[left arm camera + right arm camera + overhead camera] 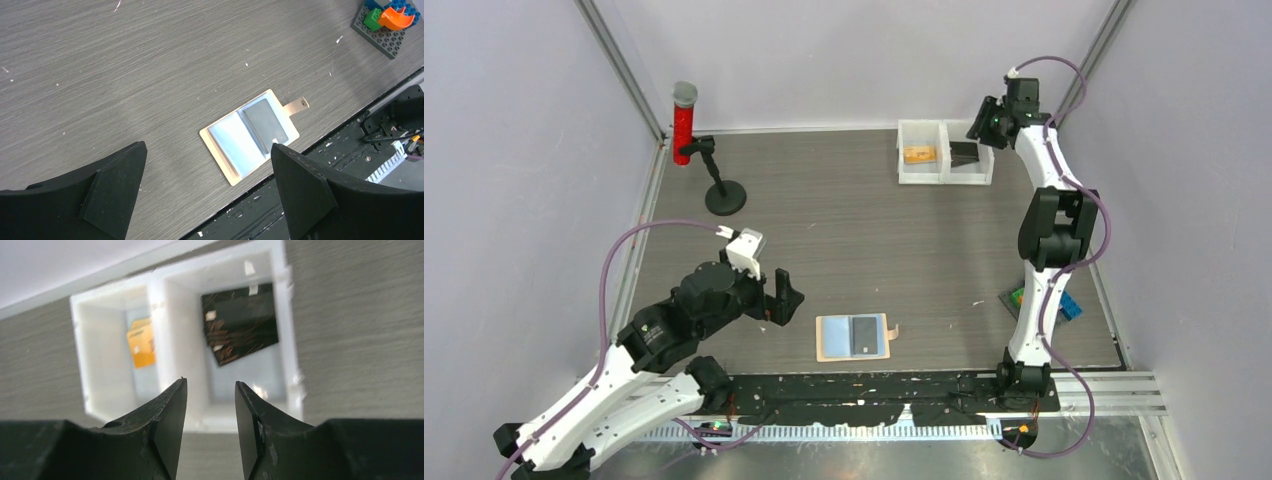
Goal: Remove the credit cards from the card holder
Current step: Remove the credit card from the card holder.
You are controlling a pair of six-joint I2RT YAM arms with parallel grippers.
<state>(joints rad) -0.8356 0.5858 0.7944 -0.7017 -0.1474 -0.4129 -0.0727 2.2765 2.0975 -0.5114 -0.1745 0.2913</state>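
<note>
One card (264,125) sits in the card holder (234,142) at the worktop's near edge; left end effector (207,150) and right end effector (211,385) spread, empty; next, pinch its edge.

From the right wrist I get a soft picture: the dark credit cards (240,322) in the right compartment of the white bin (288,340) overlap, so I cannot count them, and the print on the orange cards (140,342) is unreadable. The brick plate (386,42) runs off the left wrist view's top corner, and overhead the right arm (1049,230) covers most of it.
</note>
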